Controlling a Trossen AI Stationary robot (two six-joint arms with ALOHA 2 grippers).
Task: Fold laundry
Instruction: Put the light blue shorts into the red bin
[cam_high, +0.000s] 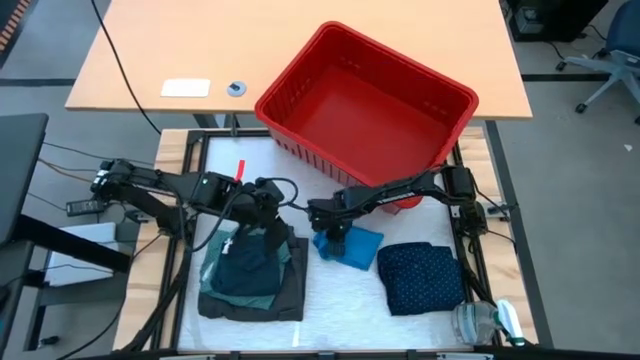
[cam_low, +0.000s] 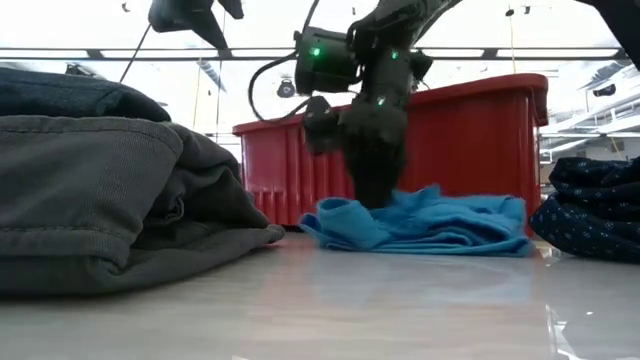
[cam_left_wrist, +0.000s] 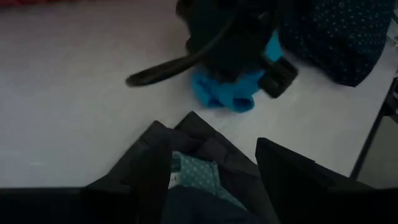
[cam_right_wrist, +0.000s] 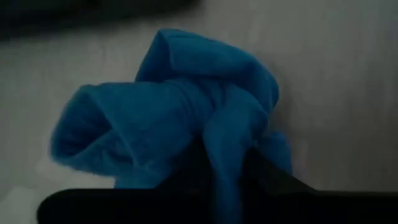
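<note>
Right claw pinched into the blue cloth at mid-table; left claw spread above the folded stack.

The right gripper (cam_high: 336, 236) points straight down at the middle of the table (cam_high: 330, 300), its fingers nearly together with a fold of the bright blue cloth (cam_high: 352, 246) bunched up between them, the rest of that cloth lying crumpled on the surface just in front of the red basket (cam_high: 365, 105). The left gripper (cam_high: 262, 212) hovers over the back edge of the pile near the table's left edge, fingers (cam_left_wrist: 149, 180) apart and holding nothing; below it lie the charcoal grey piece (cam_high: 292, 290), the teal-green shirt (cam_high: 222, 272) and a dark garment (cam_high: 250, 268) on top. The folded navy dotted piece (cam_high: 420, 276) rests near the right edge.
</note>
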